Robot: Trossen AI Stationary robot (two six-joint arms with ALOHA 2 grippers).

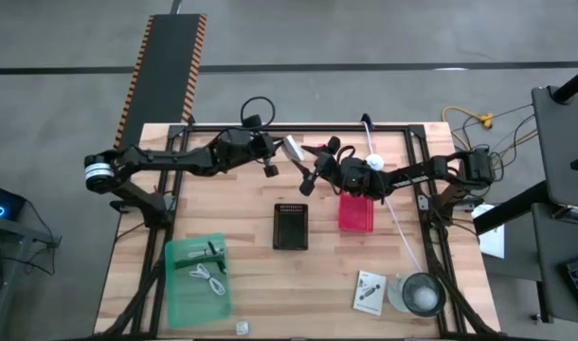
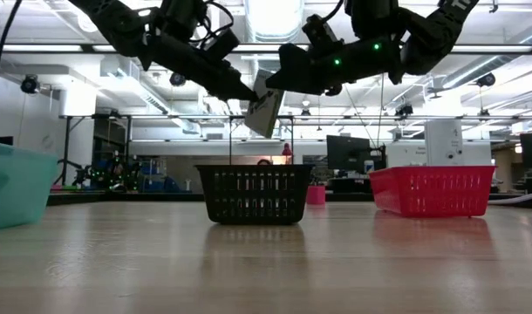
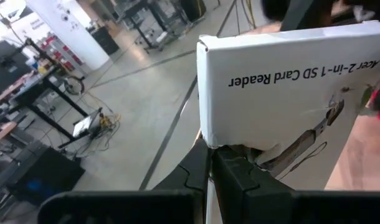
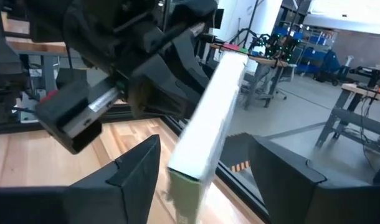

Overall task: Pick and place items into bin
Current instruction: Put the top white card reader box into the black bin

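A: On the left of the high view, what does one see first?

B: A green bin [image 1: 196, 278] lies at the lower left of the wooden table [image 1: 261, 294]. Inside it there is a coiled white cable [image 1: 209, 278] and a small dark item that cannot be told apart clearly.

A: And the left gripper [image 1: 278, 148]?

B: It is in the upper middle of the high view, above the table. Its jaws are clamped together on the edge of a white box [image 3: 289, 93]. In the left wrist view the print "2-in-1 SD Card Reader" is readable on this box. In the low view the box [image 2: 264, 112] hangs tilted in the air, above the black basket [image 2: 254, 194].

A: Where is the right gripper [image 4: 202, 186]?

B: Just right of the box, in the upper middle of the high view [image 1: 313, 175]. Its two fingers [image 4: 124, 174] stand apart, one on each side of the lower end of the box, which is between them in the right wrist view. Whether they touch it cannot be told.

A: What is more to the right?

B: A red basket [image 1: 356, 213] under the right arm, then at the lower right a white printed card [image 1: 369, 292] and beside it a round clear container [image 1: 421, 294]. A small pale object [image 1: 241, 328] lies at the bottom edge, right of the green bin.
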